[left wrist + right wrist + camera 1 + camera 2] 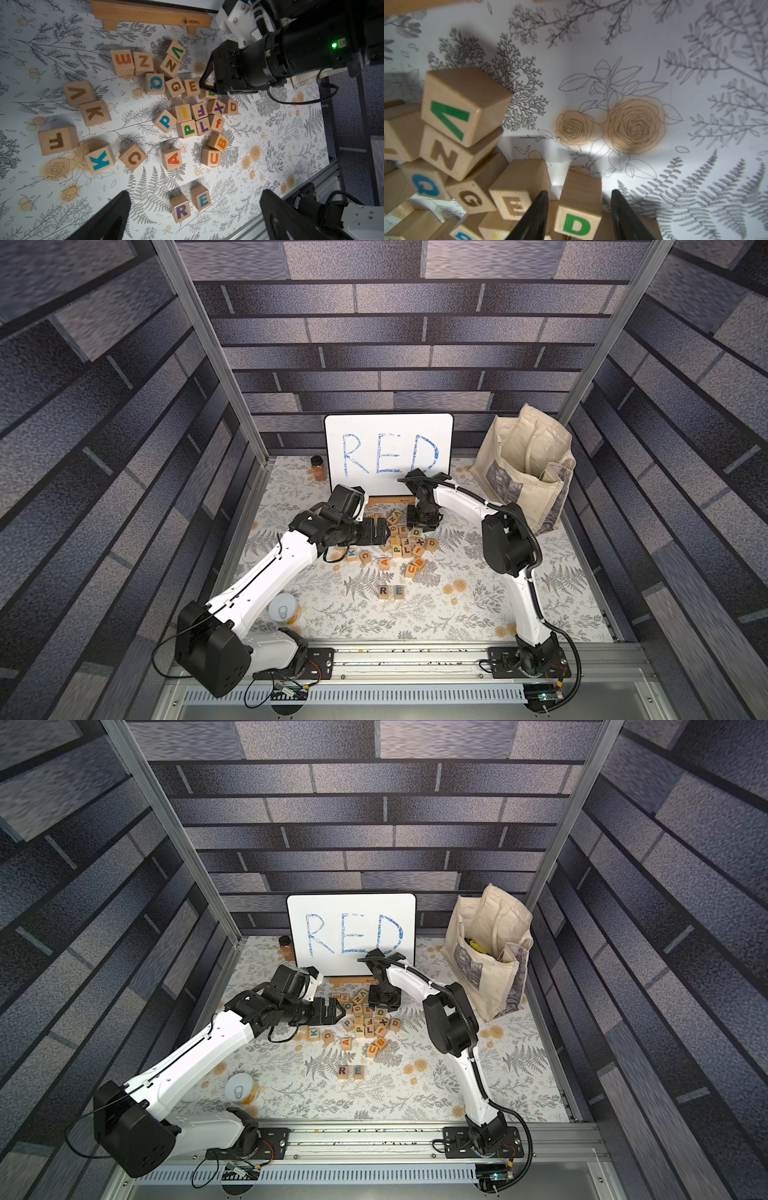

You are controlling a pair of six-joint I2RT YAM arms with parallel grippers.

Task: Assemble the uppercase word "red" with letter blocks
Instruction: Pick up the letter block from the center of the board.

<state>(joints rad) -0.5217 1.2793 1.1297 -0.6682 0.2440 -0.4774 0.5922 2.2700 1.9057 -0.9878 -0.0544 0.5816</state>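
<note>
— Where are we finding the green D [577, 226]?
— At the far right of the pile [401, 541]. Our right tool [579, 193] is straddling it, part-open, with slim gaps on both sides and gripping nothing yet.
— The brown E [517, 205] is crowding us on the left.
— So we're planning a square squeeze and a straight lift, aiming just right of the blue-green E [398, 591], which is sitting beside the purple R [383, 591], nearer. Our left tool [384, 531] is hanging wide open, empty.

A: What stood by the whiteboard [388, 456]?
B: A small brown jar [318, 467] just beside its "R" edge, a cloth bag [525, 472] near its "D" edge, a wooden stand [151, 14] under it.
A: And the can [282, 608]?
B: Well apart from the board, upright on the flowered cloth [457, 614].
</note>
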